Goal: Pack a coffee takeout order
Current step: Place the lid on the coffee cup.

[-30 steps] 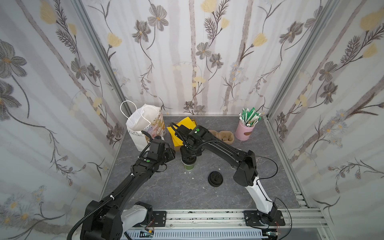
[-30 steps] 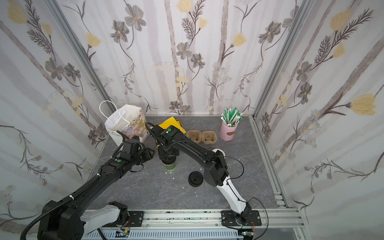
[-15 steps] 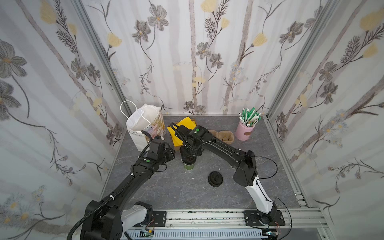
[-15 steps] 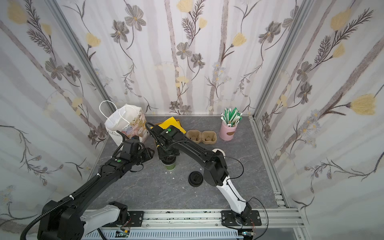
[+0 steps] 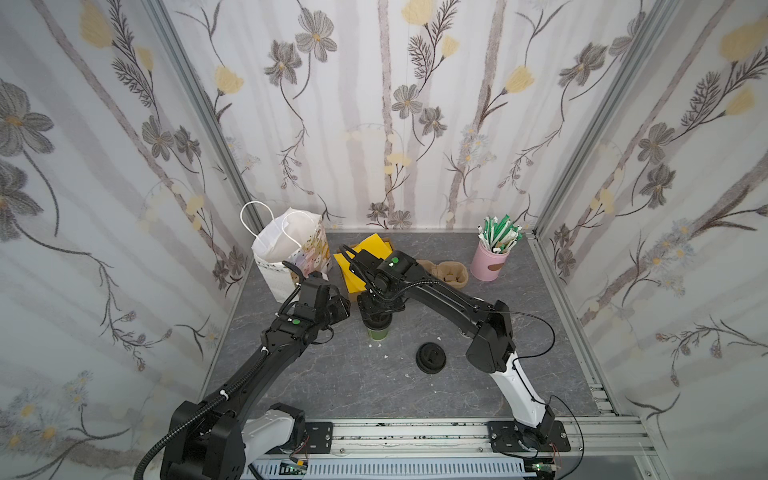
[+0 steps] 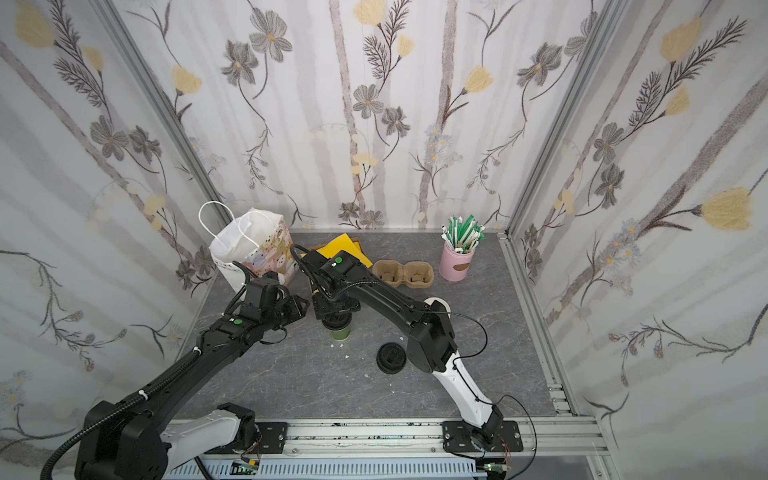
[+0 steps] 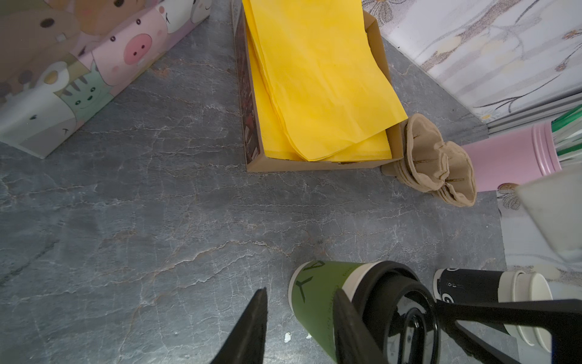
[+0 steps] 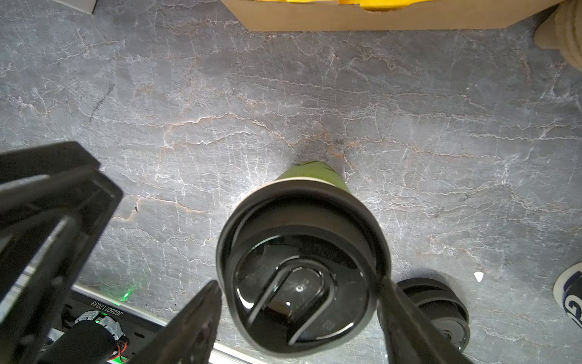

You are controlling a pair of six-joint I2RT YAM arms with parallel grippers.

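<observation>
The green cup (image 5: 378,332) stands upright mid-table with its black lid (image 8: 299,249) on it. My right gripper (image 8: 297,286) hangs straight over it, open. Its fingers straddle the lid: a thin gap shows at one fingertip (image 8: 208,296), and the other sits at the lid's rim. My left gripper (image 7: 300,302) is level with the cup's wall (image 7: 315,299) on its left, open, with only bare table between its fingers; one fingertip (image 7: 343,305) overlaps the cup's side. Yellow napkins (image 5: 365,262) lie stacked in a cardboard box behind the cup.
A white paper bag (image 5: 286,249) with animal prints stands open at the back left. A pulp cup carrier (image 5: 444,272) and a pink holder of straws (image 5: 490,262) are at the back right. A loose black lid (image 5: 431,357) and stacked black cups (image 7: 472,285) lie right of the cup.
The right gripper's jaws have spread wider around the lid. Both arms and the cup stay where they were.
</observation>
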